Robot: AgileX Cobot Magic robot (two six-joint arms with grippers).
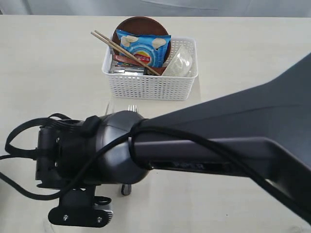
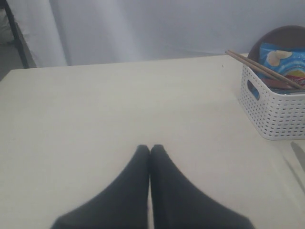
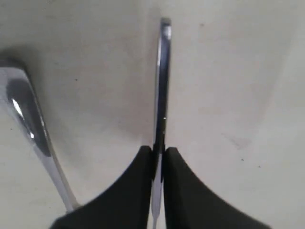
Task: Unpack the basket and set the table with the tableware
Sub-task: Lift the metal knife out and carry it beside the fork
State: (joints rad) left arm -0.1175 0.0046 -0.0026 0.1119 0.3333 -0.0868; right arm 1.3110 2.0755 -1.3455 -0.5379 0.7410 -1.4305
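Beige counter point(image 2: 95, 109) lay open beside the white basket point(image 1: 150, 87) near its far edge; the right end effector point(image 3: 158, 150), low over it, pinched a steel knife point(image 3: 162, 86); the left end effector point(image 2: 150, 148) was pressed together, empty

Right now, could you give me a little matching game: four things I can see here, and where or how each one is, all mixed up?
Things:
1. chopsticks
2. chips bag
3. left end effector
4. right end effector

States:
A. shut on a thin steel utensil
B. blue, inside the basket
C. shut, holding nothing
D. wooden, sticking out over the basket's rim

Pairs: 1-D, 2-B, 3-C, 4-A
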